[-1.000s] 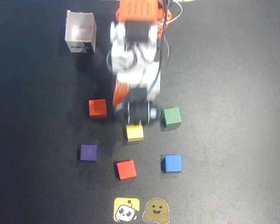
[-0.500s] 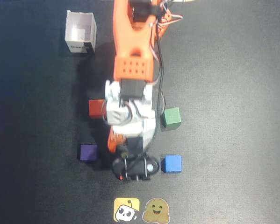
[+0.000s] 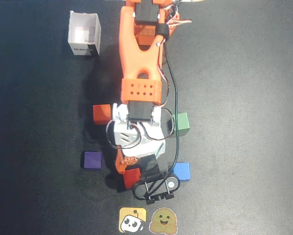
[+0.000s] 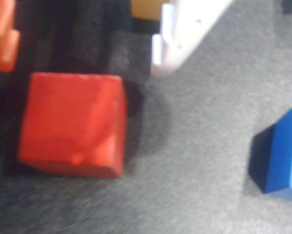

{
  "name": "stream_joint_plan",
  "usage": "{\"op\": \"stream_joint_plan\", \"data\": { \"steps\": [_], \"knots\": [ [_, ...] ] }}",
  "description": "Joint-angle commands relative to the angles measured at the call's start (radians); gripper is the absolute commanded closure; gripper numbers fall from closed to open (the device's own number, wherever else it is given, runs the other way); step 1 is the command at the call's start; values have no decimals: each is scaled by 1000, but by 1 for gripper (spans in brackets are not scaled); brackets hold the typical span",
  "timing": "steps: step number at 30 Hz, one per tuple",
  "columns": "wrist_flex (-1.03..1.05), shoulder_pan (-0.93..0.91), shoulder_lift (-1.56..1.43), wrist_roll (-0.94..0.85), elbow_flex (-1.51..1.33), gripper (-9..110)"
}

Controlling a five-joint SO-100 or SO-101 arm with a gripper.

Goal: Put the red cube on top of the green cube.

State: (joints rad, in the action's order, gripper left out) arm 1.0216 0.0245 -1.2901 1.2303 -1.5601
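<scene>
Red cube, a small plain matte block of pure red, sits on the dark table mat near the bottom of the overhead view, partly covered by the orange and white robot arm that reaches down the middle of the picture. In the wrist view the same red cube lies flat on the mat between the two fingers: the orange finger stands at the upper left and the white finger at the upper right, so the gripper is spread wide, with the cube in the gap and neither finger touching it as far as can be seen. From overhead the gripper itself is mostly hidden under the wrist and its black camera mount. The small matte dark green cube rests on the mat just beside the arm's white body, on its right in the overhead view and well apart from the red one. A small blue cube lies just right of the camera mount, and it also shows at the right edge of the wrist view. A more orange-red cube and a purple cube lie left of the arm, an open white box stands at the upper left, and a yellow and a brown sticker sit at the bottom edge.
</scene>
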Motion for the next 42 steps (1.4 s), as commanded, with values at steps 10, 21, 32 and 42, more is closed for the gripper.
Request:
{"op": "stream_joint_plan", "data": {
  "steps": [10,21,32,42],
  "knots": [
    [-54,-8,28,-54,66,80],
    [-107,-11,83,-77,74,80],
    [-140,-15,130,-64,69,82],
    [-160,-23,140,-23,61,96]
  ]
}}
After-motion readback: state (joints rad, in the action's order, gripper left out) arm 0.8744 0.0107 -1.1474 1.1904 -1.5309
